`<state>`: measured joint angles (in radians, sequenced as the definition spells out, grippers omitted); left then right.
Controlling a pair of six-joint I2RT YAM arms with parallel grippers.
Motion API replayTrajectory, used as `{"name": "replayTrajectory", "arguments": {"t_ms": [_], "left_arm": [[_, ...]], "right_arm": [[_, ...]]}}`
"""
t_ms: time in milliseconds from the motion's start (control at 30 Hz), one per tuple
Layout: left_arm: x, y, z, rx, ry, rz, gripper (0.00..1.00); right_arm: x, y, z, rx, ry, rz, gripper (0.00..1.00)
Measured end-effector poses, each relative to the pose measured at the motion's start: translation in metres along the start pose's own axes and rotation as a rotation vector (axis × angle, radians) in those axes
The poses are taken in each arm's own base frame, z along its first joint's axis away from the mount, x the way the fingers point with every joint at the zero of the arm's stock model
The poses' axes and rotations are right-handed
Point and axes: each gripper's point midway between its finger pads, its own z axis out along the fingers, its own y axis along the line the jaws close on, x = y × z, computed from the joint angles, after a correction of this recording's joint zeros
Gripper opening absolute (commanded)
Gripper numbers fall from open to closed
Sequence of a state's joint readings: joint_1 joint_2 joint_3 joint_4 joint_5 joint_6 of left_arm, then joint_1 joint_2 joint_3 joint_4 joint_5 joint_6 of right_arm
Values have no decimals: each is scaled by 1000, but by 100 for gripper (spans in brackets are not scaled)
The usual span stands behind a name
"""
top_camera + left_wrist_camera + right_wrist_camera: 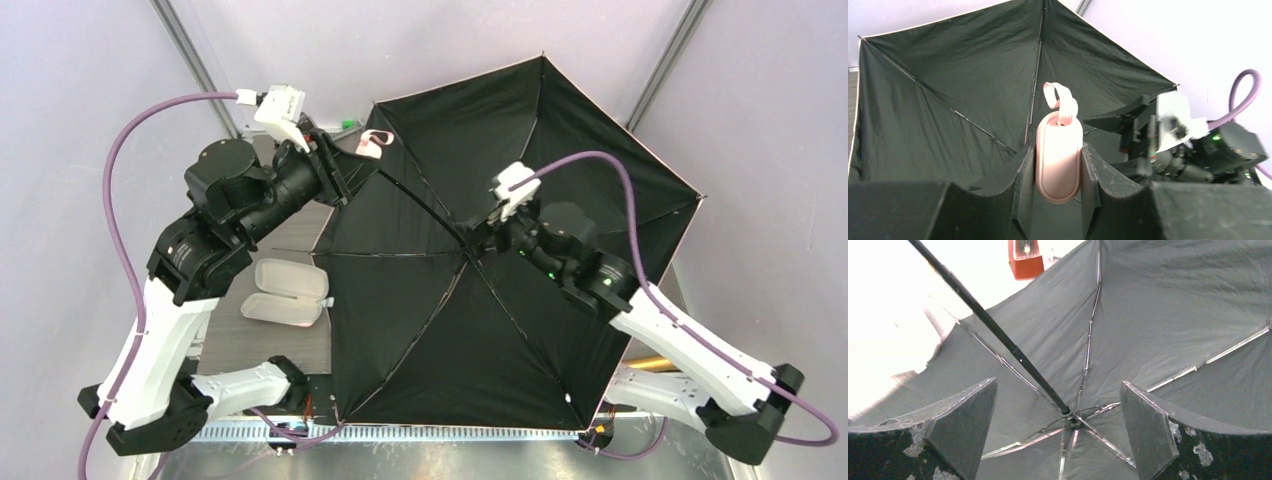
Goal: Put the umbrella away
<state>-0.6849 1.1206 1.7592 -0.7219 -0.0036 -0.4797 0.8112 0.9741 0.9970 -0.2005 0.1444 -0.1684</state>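
Umbrella [470, 300] open, canopy spread over tabletop centre and right, reaching near edge. Handle [1058, 145] clamped by left gripper [1058, 167]. Right gripper [1058, 385] spread wide; shaft [998, 335] between fingers, untouched.

A white clamshell box [285, 292] lies on the grey desk [270, 345]. A small red object [1025, 257] shows farther off, its kind unclear.

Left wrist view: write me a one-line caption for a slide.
Left fingers grip the pink handle, strap up, inside the open black umbrella; right arm alongside.
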Motion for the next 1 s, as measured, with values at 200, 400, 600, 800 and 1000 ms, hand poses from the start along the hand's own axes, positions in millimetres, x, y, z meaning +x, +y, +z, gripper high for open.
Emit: {"name": "replayTrajectory", "arguments": {"t_ms": [200,400,600,800,1000], "left_arm": [[2,2,-1,7,-31,-10,0],[0,0,0,26,-61,-14,0],[3,-5,-6,79,-85,-17,0],[8,-11,-6,124,-91,-29,0],[8,-21,-6,181,-93,-26,0]], "right_arm": [[-39,-13,-33,91,-86,480,95],[-34,8,-21,26,-18,1117,97],[84,49,14,42,183,1815,96],[104,43,22,147,191,2098,95],[83,36,41,116,137,2224,96]]}}
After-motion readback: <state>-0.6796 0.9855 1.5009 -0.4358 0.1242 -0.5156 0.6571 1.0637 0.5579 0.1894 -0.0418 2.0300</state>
